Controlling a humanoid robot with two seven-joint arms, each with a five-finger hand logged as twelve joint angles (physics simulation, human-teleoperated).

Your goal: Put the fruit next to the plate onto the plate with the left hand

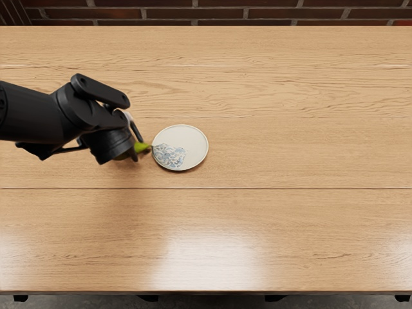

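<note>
Fruit: a small yellow-green fruit [142,147] is on the left half of the table [290,225], about halfway between the far edge and the near edge. Only a small part of it shows, because the hand covers the rest. I cannot tell what kind of fruit it is.
Fruit and plate: the fruit is just beside the left rim of the plate [190,143], on the side towards the table's left edge. It is not on the plate. Whether it touches the rim or rests on the wood, I cannot tell.
Plate: round and white, with a blue-grey pattern on the part nearest to the fruit. It lies flat, a little left of the table's middle, and nothing lies on it.
Left hand: the dark left hand [119,143] is directly at the fruit, on the side away from the plate.
Fingers: one thin dark finger of the fingers [136,131] reaches down just over the fruit. I cannot tell if they are spread, pressed together or pinching the fruit.
Left arm: the black left arm [38,119] comes in from the table's left edge and reaches towards the plate.
Table: light wood with grain lines running from left to right, and a bright reflection near the near edge.
Behind: a red brick wall [206,13] runs along the far edge.
</note>
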